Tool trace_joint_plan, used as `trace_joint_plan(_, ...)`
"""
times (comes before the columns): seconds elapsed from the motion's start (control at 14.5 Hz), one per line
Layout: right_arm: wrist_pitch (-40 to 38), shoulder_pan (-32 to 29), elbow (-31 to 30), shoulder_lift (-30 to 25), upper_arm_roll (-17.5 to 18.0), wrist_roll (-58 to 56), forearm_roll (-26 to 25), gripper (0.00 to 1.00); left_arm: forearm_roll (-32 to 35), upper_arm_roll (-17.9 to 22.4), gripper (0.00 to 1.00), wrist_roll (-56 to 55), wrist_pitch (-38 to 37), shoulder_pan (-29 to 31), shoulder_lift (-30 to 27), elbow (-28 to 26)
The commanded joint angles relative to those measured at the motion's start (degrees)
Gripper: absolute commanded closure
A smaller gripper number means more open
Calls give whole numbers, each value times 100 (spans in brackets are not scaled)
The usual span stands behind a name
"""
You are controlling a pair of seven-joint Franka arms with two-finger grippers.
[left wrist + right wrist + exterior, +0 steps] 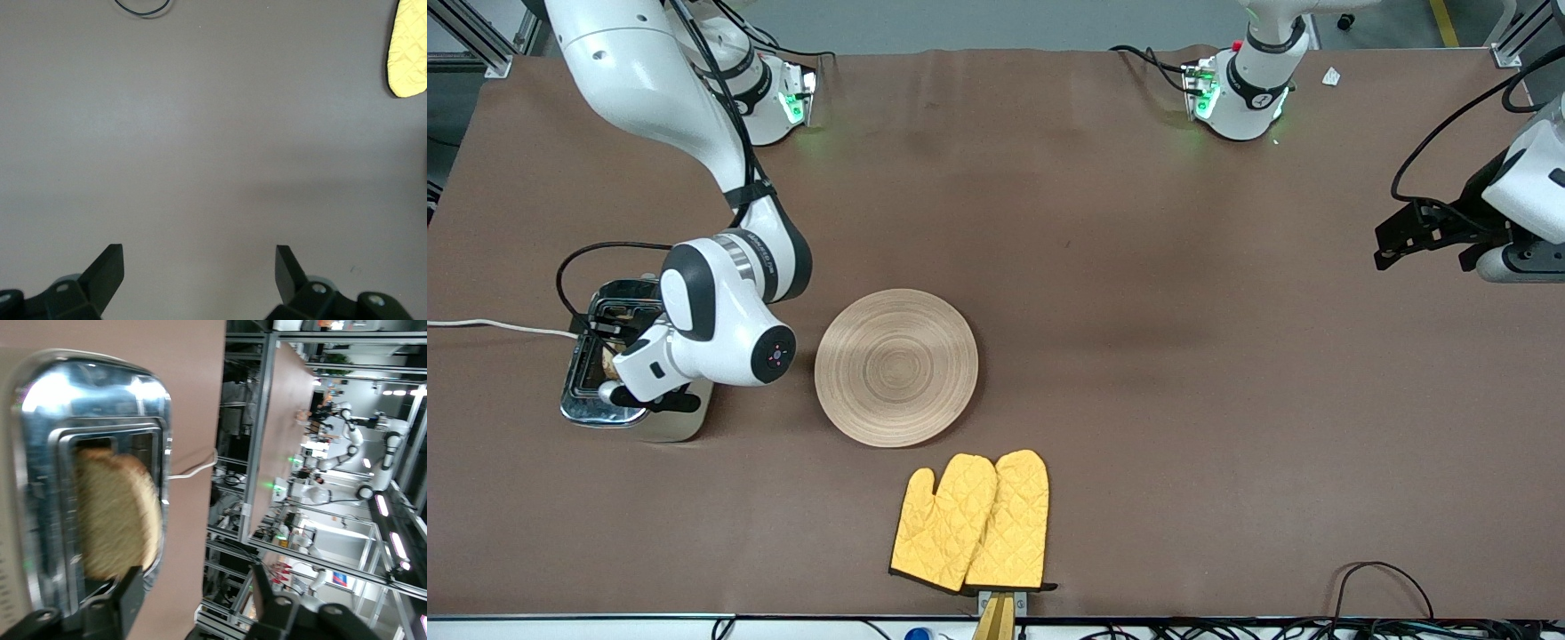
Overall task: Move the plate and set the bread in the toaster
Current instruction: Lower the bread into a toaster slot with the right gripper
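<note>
One plate (896, 366), one toaster (605, 373), one bread (117, 513), two mitts (971, 522).

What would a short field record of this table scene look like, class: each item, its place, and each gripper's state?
plate: round tan wooden plate, bare, mid-table
bread: speckled brown slice, standing in a slot of the toaster, top part showing
toaster: chrome-topped cream toaster, at the right arm's end
mitts: yellow quilted oven mitts, nearer the front camera than the plate
right gripper: over the toaster, open, nothing held
left gripper: open, waiting over bare table
</note>
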Motion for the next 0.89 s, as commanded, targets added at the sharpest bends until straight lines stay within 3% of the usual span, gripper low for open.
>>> trace_joint_plan(0.0,28,135,132,-143,41,71,311,0,-78,18,0,75,66,16,-45,-52)
trace_joint_plan(0.21,55,145,510,-440,-12,80,1522,0,-35,18,0,75,66,16,-37,-52)
trace_joint_plan(0.34,46,162,573,-686,32,80,1744,0,-8,18,0,75,75,16,-37,-52)
trace_joint_plan(0.48,37,119,573,-1099,-38,80,2453,0,1,18,0,75,75,16,-37,-52)
trace_joint_plan(0.69,11,48,564,-1697,-47,62,2963,0,-8,18,0,75,75,25,-45,-52)
trace_joint_plan(0.83,46,-406,512,-2127,-126,80,3946,0,-8,18,0,75,75,25,-37,-52)
